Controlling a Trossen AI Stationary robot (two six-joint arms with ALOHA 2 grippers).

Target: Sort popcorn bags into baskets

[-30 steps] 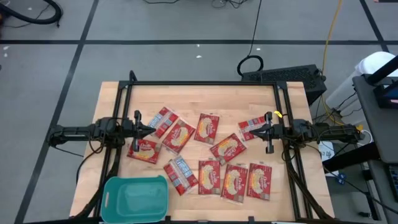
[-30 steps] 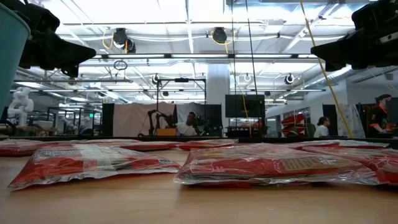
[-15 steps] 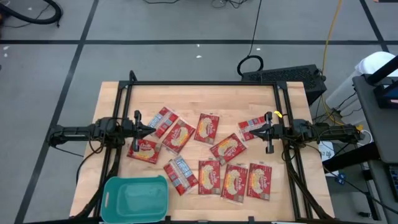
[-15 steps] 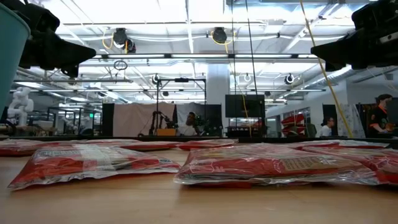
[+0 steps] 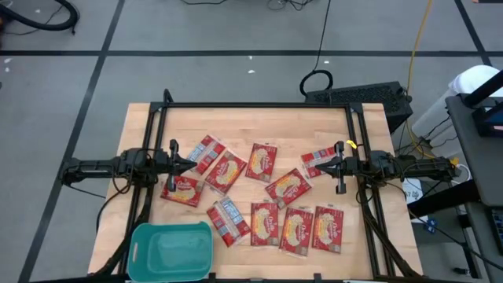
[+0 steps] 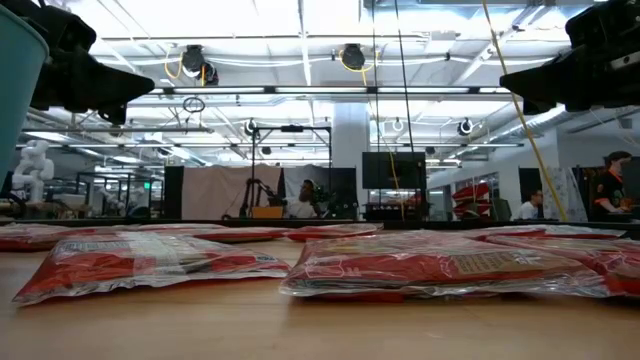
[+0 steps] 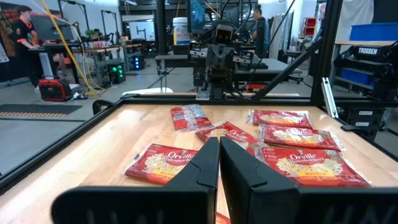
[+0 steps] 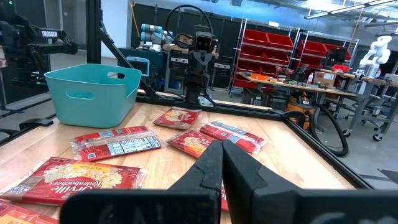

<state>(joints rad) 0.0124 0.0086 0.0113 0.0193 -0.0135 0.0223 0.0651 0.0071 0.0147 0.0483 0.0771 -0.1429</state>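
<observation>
The teal basket is seen at the near left corner of the wooden surface. It looks empty from above. Just beyond it, the red popcorn bags are spread flat across the middle of the surface. A row of them lies along the near edge, and more are scattered farther back. None has been put in the basket.

The left arm is stretched out level from the left side. Its left pincer is held above the bags with its fingers pressed together, and nothing is held. The right arm is stretched out the same way from the right. The right pincer is also closed tight and holds nothing. The two pincers are pointed at each other across the bags. People, perhaps seated, can be made out far behind.
</observation>
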